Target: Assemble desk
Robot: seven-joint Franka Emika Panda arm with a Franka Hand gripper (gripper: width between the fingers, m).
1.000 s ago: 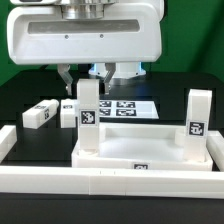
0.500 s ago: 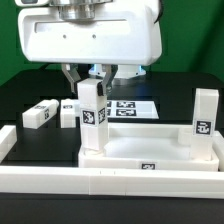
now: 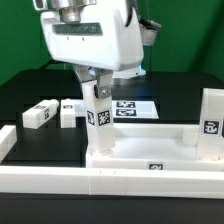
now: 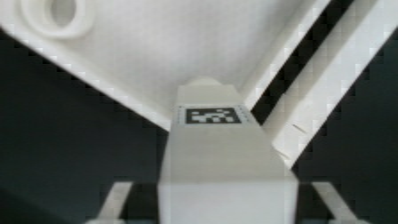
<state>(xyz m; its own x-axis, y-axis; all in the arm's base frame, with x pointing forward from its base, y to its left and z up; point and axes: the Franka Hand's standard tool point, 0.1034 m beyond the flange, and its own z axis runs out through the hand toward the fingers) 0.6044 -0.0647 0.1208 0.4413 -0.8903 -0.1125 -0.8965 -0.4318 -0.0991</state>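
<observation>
Though gripped, leg (image 3: 99,125) stands slightly tilted.

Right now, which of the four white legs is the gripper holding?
The leg at the tabletop's corner on the exterior view's left, clamped in the gripper. Another leg stands free; two legs lie on the table.

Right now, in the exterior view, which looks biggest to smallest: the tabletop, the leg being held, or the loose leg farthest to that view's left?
1. tabletop: clearly the largest.
2. held leg.
3. loose leg: looks smaller, but it lies farther back, so the two legs may really be the same size.
</observation>
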